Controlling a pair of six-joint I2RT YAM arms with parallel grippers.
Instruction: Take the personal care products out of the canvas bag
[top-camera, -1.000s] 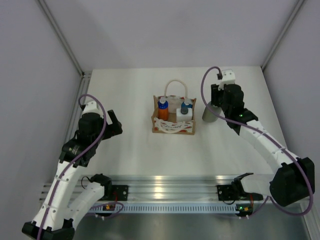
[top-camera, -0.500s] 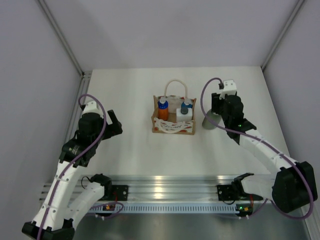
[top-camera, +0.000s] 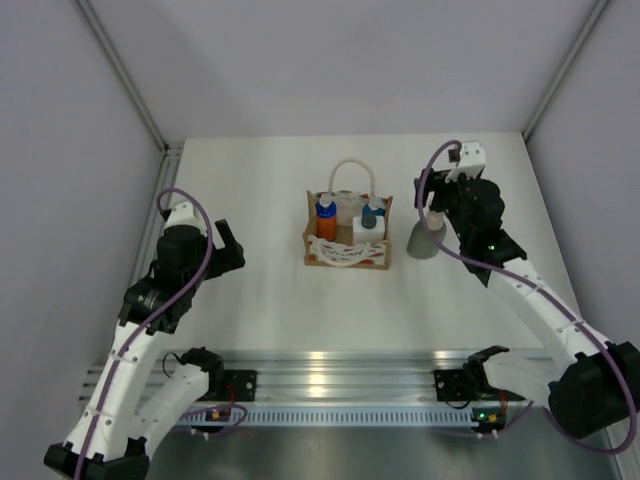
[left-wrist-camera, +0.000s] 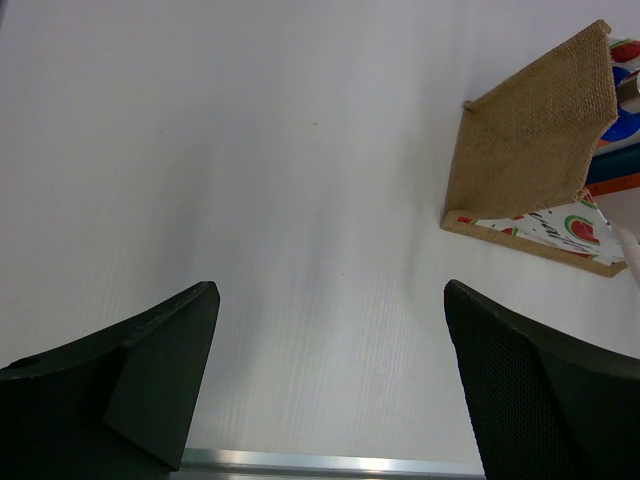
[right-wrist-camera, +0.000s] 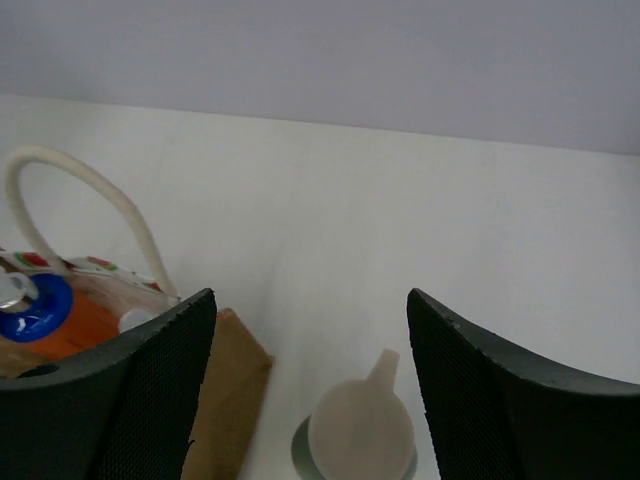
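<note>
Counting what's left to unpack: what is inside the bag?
An orange bottle with a blue cap, a white bottle with a dark grey cap, and a blue bottle behind it. The bag walls hide anything lower down.

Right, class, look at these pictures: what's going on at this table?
Two robot arms are emptying a canvas bag of small bottles. The right pincer is open above the grey-green bottle, which stands on the table just right of the bag, clear of the fingers. An orange bottle, a white bottle and a blue bottle sit in the bag, not yet taken out. The left pincer hangs open off to the left, holding nothing.
</note>
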